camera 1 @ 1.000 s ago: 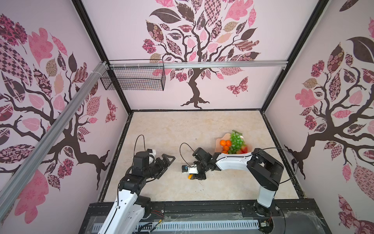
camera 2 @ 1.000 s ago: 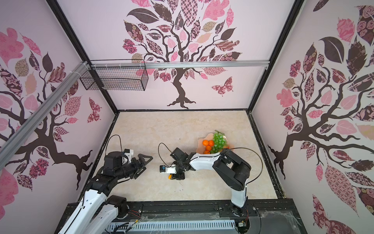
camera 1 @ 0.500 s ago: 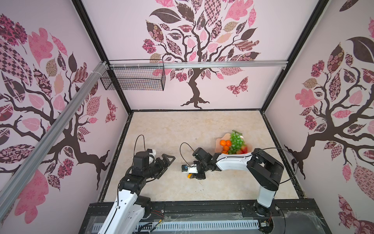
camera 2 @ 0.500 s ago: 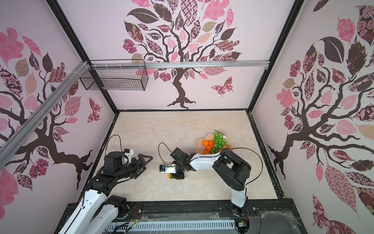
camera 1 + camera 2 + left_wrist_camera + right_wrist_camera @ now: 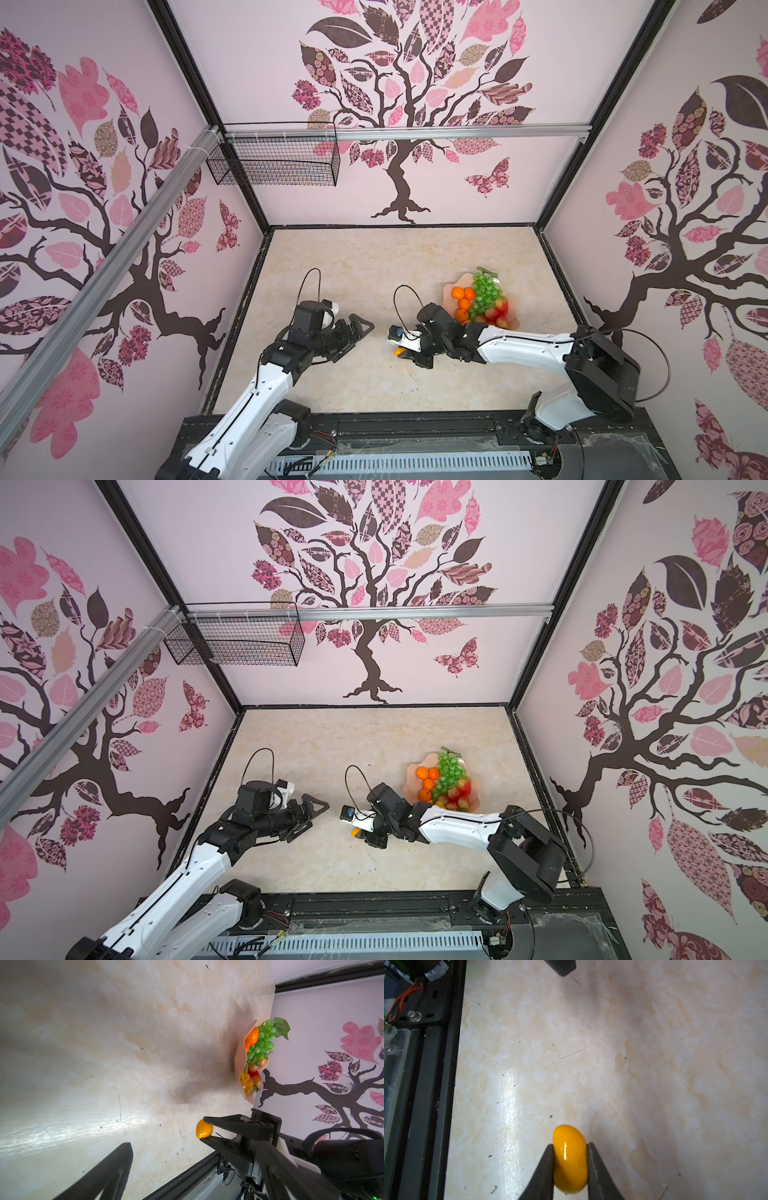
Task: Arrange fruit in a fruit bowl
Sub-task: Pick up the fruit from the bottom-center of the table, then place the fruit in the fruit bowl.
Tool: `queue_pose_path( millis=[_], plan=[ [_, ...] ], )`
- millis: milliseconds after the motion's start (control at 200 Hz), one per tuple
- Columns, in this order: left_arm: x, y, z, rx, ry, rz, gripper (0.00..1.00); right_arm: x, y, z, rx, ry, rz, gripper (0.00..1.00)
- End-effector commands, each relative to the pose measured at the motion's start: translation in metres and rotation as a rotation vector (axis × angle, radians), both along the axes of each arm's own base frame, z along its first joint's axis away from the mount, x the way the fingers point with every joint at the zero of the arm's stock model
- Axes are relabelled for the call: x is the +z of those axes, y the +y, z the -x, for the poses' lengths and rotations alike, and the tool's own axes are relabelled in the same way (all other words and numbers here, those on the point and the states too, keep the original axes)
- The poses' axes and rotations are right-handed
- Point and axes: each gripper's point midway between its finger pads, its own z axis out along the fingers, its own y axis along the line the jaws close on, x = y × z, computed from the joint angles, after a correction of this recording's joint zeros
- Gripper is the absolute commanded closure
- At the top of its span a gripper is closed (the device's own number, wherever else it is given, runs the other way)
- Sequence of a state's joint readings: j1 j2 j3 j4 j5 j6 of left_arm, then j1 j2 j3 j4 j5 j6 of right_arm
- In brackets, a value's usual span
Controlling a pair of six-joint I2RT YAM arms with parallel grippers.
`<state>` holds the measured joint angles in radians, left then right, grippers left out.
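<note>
Right gripper [image 5: 570,1147]: jaws nearly together, pinching small oval [image 5: 569,1159] by its sides. Oval glossy, yellow-orange, slightly bent, low at the tabletop [image 5: 654,1064]; contact unclear. Fruit bowl [image 5: 449,291] stands apart, nearer the right wall [image 5: 665,249], heaped with grapes [image 5: 484,291], tangerines [image 5: 458,293], strawberries [image 5: 500,309]. Left gripper [image 5: 351,338] spread wide, empty.

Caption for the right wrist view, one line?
Right gripper shut on a small yellow-orange oval fruit, pale marbled tabletop behind.

Right arm [image 5: 519,347] stretched low, right tool [image 5: 570,1147] pinching yellow oval fruit [image 5: 570,1163]; left tool [image 5: 359,338] jaws spread.
</note>
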<state>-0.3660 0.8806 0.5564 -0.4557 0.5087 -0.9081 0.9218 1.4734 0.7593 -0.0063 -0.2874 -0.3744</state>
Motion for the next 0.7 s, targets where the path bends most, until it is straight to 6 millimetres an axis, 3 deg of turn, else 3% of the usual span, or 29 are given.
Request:
queue_pose_path(
  millis=[0, 140, 310, 570, 695],
  plan=[
    [0.026, -0.015, -0.02, -0.023, -0.114, 0.011, 0.02, 0.023, -0.011, -0.013, -0.209, 0.084, -0.103, 0.75],
    [0.027, -0.029, -0.029, -0.05, -0.121, 0.02, 0.02, 0.032, -0.039, -0.022, -0.406, 0.167, -0.17, 0.78],
    [0.032, -0.05, -0.036, -0.101, -0.139, 0.012, 0.02, 0.031, -0.088, -0.039, -0.663, 0.242, -0.199, 0.79],
    [0.033, -0.105, -0.034, -0.207, -0.163, 0.004, 0.02, 0.026, -0.158, -0.056, -0.975, 0.363, -0.205, 0.79],
    [0.037, -0.135, -0.032, -0.256, -0.172, 0.023, 0.02, 0.024, -0.177, -0.059, -1.049, 0.39, -0.203, 0.8]
  ],
)
